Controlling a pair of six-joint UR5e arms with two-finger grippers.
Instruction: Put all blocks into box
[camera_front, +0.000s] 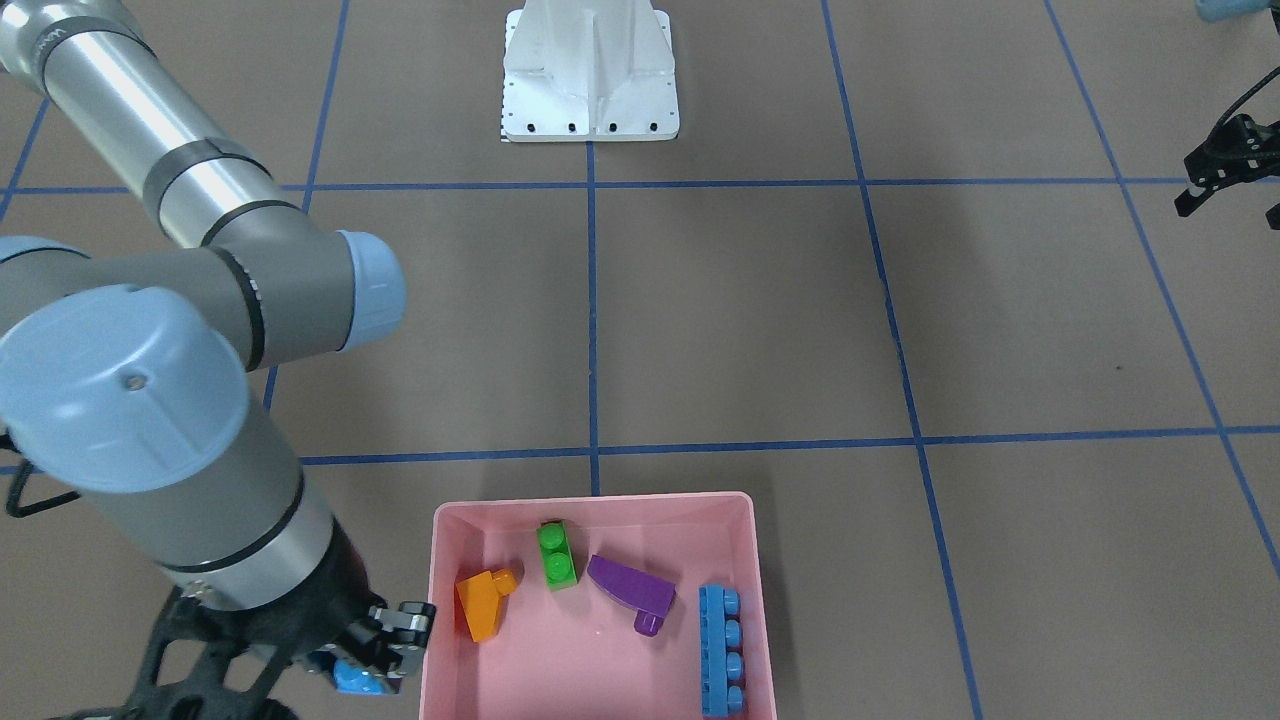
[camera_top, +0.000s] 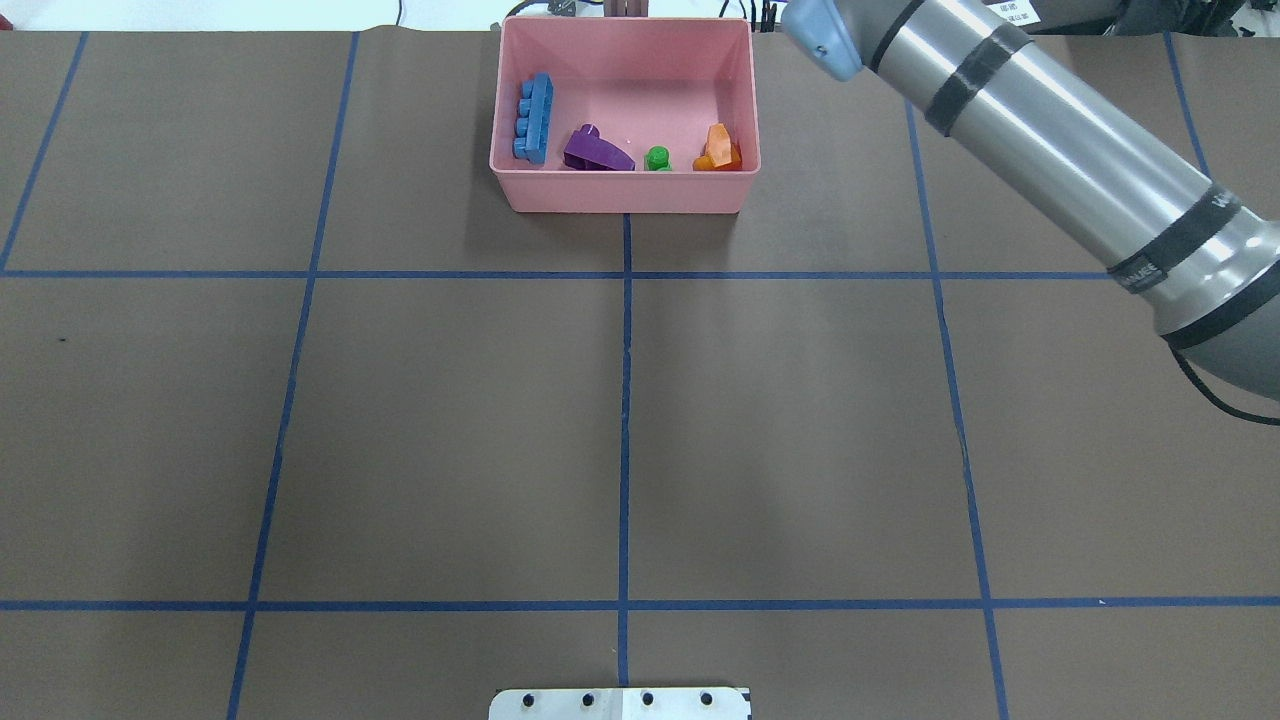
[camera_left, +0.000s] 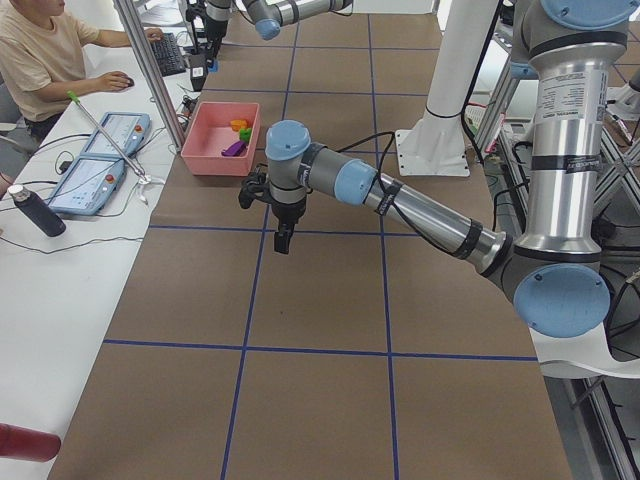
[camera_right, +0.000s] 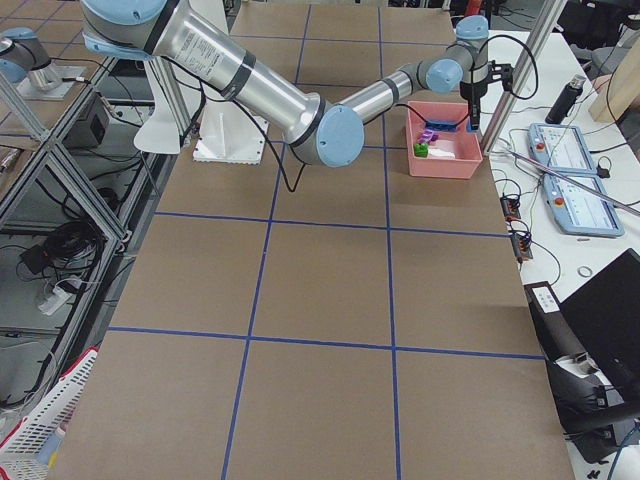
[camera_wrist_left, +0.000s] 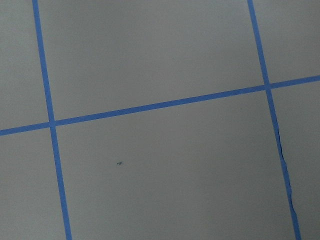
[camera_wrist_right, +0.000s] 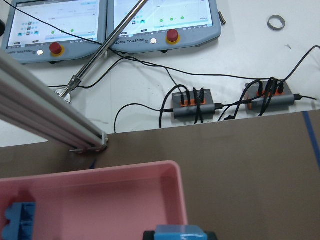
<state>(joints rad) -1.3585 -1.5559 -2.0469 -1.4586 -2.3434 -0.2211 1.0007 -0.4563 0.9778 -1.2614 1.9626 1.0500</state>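
Nothing legible: the left arm's printed label (camera_left: 562, 100) is too small to read.

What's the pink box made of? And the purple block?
The pink box looks like smooth moulded plastic: rounded rim, even colour, soft sheen. The purple block also looks like hard plastic, glossy, with a moulded stud. Looks alone can't confirm it.

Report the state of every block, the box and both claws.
Orange block: in box.
Green block: in box.
Purple block: in box.
Long blue block: in box.
Small blue block: in right claw.
Box: holds four blocks.
Right claw: shut on small blue block.
Left claw: open and empty.
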